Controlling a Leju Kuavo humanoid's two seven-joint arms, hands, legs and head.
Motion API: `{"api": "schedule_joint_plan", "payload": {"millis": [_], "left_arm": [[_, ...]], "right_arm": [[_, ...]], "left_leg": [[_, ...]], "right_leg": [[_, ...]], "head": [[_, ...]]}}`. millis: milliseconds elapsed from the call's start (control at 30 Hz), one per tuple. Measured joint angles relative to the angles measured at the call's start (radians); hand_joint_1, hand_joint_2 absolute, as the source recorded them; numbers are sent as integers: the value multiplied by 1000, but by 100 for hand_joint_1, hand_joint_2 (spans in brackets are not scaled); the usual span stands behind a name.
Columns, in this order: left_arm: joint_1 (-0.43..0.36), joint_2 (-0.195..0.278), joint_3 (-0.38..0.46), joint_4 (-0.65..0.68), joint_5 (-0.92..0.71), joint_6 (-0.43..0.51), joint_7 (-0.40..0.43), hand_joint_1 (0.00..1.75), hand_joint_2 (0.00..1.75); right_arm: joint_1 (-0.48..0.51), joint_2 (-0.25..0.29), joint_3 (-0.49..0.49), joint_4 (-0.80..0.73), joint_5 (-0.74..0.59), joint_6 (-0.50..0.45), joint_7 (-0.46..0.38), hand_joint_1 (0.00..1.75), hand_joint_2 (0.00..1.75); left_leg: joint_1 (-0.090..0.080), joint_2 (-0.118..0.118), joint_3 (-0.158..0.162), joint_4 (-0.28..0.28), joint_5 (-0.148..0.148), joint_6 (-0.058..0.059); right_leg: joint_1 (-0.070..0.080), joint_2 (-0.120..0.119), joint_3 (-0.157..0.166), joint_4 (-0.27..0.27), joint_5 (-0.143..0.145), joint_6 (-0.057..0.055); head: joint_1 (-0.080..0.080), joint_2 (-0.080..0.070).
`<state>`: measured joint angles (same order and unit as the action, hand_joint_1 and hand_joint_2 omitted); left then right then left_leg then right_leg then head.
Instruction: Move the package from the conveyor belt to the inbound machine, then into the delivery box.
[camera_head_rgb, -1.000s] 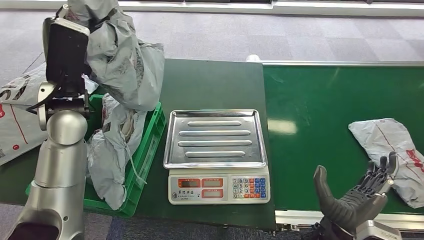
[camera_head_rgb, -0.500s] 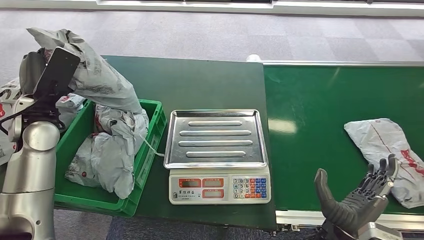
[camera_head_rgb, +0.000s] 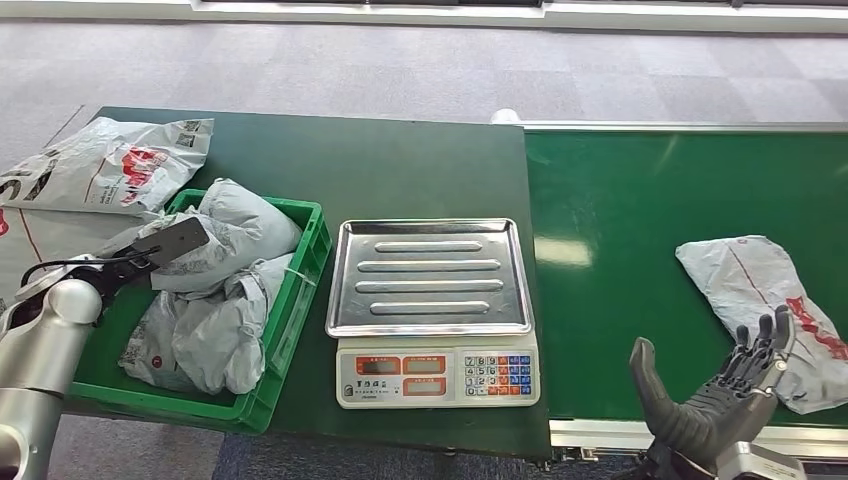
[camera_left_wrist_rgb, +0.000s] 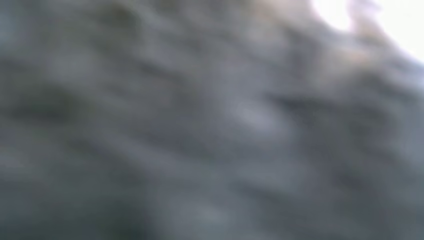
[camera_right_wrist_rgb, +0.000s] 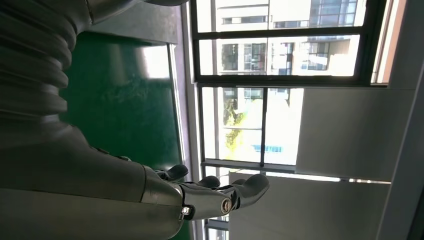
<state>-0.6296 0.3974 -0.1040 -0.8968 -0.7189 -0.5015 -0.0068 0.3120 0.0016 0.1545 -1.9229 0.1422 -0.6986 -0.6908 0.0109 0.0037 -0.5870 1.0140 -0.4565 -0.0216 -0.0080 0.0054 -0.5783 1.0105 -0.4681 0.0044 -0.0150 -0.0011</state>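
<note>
A grey package (camera_head_rgb: 232, 226) lies on top of the other bags in the green delivery box (camera_head_rgb: 309, 262) at the left. My left hand (camera_head_rgb: 168, 241) is down in the box against that package; its fingers are hidden under the wrist block, and the left wrist view is a grey blur of bag (camera_left_wrist_rgb: 210, 125). Another grey package with red print (camera_head_rgb: 760, 292) lies on the conveyor belt (camera_head_rgb: 640, 230) at the right. My right hand (camera_head_rgb: 718, 392) hovers over the belt's near edge just in front of it, fingers spread and holding nothing (camera_right_wrist_rgb: 215, 192).
The inbound machine, a scale with a bare steel tray (camera_head_rgb: 430, 276) and a keypad (camera_head_rgb: 497, 374), stands between box and belt. A white bag with red print (camera_head_rgb: 110, 166) lies on the table behind the box. Several grey bags fill the box.
My left arm has swung down from high above the box and lowered the grey package into it. The package on the belt has drifted slightly left. The right hand has stayed put.
</note>
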Motion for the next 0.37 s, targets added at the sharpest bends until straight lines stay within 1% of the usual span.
{"api": "schedule_joint_plan", "payload": {"millis": [33, 67, 133, 200, 267, 333, 367], "left_arm": [[0, 19, 0, 2, 23, -21, -16, 6, 175], [3, 37, 0, -1, 51, -38, -29, 0, 175], [20, 74, 5, -23, 115, -55, -42, 0, 175], [55, 100, 27, -71, 182, -39, -30, 0, 175], [94, 107, 78, -138, 244, 16, -14, 0, 175], [127, 96, 147, -219, 296, 111, -8, 0, 175], [134, 92, 165, -239, 308, 138, -8, 0, 175]], "right_arm": [[3, -1, 0, 0, 2, 0, 0, 0, 175], [6, -1, 0, 0, 3, 0, 0, 0, 175], [17, -1, -2, -2, 4, 0, 0, 0, 175], [32, -1, -6, -6, 5, -1, 0, 0, 175], [46, -1, -10, -14, 9, -1, 0, 0, 175], [55, -1, -17, -23, 12, -1, 2, 0, 175], [57, -1, -19, -26, 13, -1, 2, 0, 175]], "left_leg": [[0, 1, 0, 0, 0, 0], [0, 1, 0, 0, 0, 0], [0, 2, 0, 0, -1, -1], [0, 2, 0, 0, -1, -1], [1, 2, -1, 0, -1, -1], [1, 1, -2, 0, -1, -1], [1, 1, -2, 0, -1, -1]], "right_leg": [[0, 0, 0, 0, 0, 0], [0, 1, 0, 0, 0, 0], [0, 2, -1, 0, 0, 0], [0, 2, -2, 0, 0, 0], [1, 2, -3, 0, 0, -1], [1, 1, -3, 0, 0, -1], [1, 1, -3, 0, -1, -1]], "head": [[0, 0], [0, 0], [0, 0], [0, 0], [0, 0], [0, 0], [0, 0]]}}
